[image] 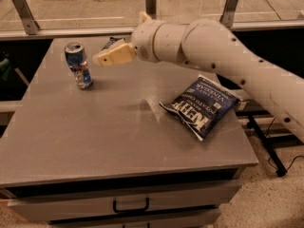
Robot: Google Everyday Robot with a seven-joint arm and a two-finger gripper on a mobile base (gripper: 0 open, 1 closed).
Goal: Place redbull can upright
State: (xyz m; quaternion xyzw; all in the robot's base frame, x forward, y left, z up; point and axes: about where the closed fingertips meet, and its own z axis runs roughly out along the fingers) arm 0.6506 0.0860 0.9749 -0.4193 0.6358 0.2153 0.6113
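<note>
The redbull can (78, 64) stands upright on the grey table (109, 141) near its far left corner. It is slim, blue and silver, with a silver top and dented sides. My gripper (107, 57) hangs a little above the table just right of the can. It is apart from the can, open and empty. The white arm reaches in from the right.
A large blue chip bag (202, 104) with white lettering lies on the right side of the table. A small dark blue snack packet (112, 42) lies behind the gripper at the far edge. Metal railing posts (22, 11) stand behind the table. Drawers (130, 205) are below the front edge.
</note>
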